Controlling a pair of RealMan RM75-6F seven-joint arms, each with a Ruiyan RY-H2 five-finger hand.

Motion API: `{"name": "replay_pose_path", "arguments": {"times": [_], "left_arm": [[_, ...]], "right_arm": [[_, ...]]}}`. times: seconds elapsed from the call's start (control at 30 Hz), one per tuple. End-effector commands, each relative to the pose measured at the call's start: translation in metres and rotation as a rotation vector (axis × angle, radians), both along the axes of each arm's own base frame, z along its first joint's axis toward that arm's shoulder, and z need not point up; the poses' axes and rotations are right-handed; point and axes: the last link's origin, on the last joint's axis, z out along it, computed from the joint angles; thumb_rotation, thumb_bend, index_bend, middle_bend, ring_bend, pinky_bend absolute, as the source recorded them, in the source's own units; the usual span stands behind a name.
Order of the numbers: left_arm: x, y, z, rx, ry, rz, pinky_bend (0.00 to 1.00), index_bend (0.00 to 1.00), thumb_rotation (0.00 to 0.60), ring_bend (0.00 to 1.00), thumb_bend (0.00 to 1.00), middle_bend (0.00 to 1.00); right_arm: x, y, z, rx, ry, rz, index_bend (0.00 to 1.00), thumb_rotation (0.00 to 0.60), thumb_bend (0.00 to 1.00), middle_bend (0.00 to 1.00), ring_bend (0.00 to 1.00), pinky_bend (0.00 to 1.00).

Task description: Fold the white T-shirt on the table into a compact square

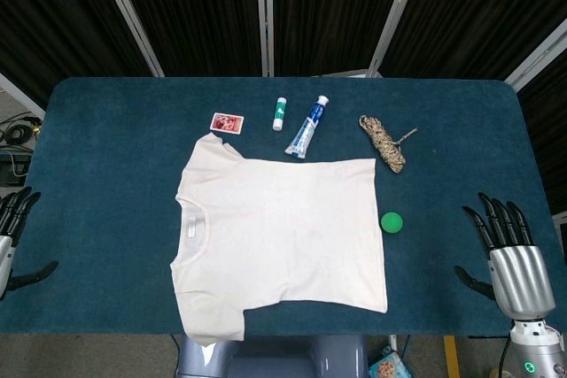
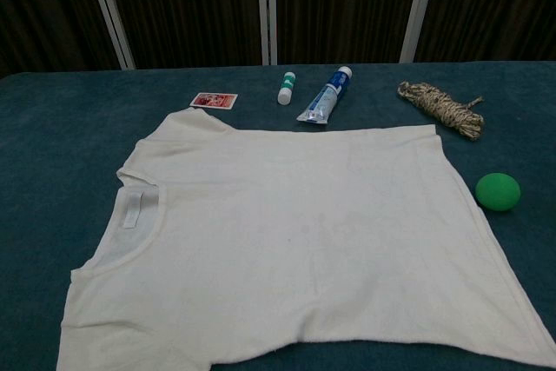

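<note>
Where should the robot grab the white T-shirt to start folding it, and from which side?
Probably the far sleeve of the white T-shirt. The shirt lies flat with its collar toward the left hand, so that open hand could come in from the left, fingers pinching the thin sleeve edge off the cloth. The right hand could take the hem corner near the green ball.

A white T-shirt lies flat and unfolded, collar leftward, green ball just beside its hem.
</note>
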Motion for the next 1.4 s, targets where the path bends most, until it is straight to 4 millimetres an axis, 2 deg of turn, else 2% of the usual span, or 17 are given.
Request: {"name": "replay_pose_path", "arguments": {"times": [0.03,0.27,0.37,0.5,0.63,0.73,0.83,0.93,1.1,1.4], "left_arm": [[0.0,0.0,0.0,0.001,-0.001,0.0,0.0,0.0,0.6,0.0,0.0,0.0],[-0.001,0.002,0.0,-0.007,-0.005,0.005,0.0,0.0,0.6,0.0,0.0,0.0],[0.0,0.002,0.002,0.001,-0.01,-0.001,0.0,0.0,0.6,0.0,0.0,0.0],[0.0,0.004,-0.001,-0.007,-0.001,-0.003,0.0,0.0,0.6,0.0,0.0,0.0],[0.0,0.004,-0.003,-0.011,0.01,-0.002,0.0,0.0,0.6,0.0,0.0,0.0],[-0.001,0.004,-0.004,-0.01,0.016,0.006,0.0,0.0,0.6,0.0,0.0,0.0],[-0.002,0.004,-0.004,-0.004,0.018,0.011,0.0,0.0,0.6,0.0,0.0,0.0],[-0.002,0.005,-0.005,-0.007,0.014,0.014,0.0,0.0,0.6,0.0,0.0,0.0],[-0.003,0.005,-0.005,-0.013,0.012,0.014,0.0,0.0,0.6,0.0,0.0,0.0],[-0.002,0.005,-0.006,-0.016,0.012,0.014,0.0,0.0,0.6,0.0,0.0,0.0]], "right_arm": [[-0.001,0.0,-0.001,0.003,0.003,-0.004,0.18,0.6,0.0,0.0,0.0,0.0],[-0.002,-0.001,-0.001,0.006,0.015,-0.023,0.17,0.6,0.0,0.0,0.0,0.0],[-0.001,0.001,-0.007,0.049,0.017,-0.028,0.19,0.6,0.0,0.0,0.0,0.0],[0.004,0.003,-0.031,0.196,0.072,0.015,0.24,0.6,0.0,0.0,0.0,0.0],[0.006,0.009,-0.061,0.38,0.092,0.065,0.41,0.6,0.0,0.0,0.0,0.0],[0.006,0.013,-0.086,0.506,0.128,0.114,0.48,0.6,0.0,0.02,0.0,0.0],[0.006,0.015,-0.106,0.562,0.133,0.162,0.51,0.6,0.01,0.04,0.0,0.0],[-0.002,0.018,-0.127,0.6,0.123,0.177,0.52,0.6,0.07,0.05,0.0,0.0],[-0.013,0.019,-0.145,0.615,0.108,0.173,0.53,0.6,0.11,0.05,0.0,0.0],[-0.021,0.017,-0.16,0.624,0.198,0.227,0.53,0.6,0.15,0.05,0.0,0.0]]}}
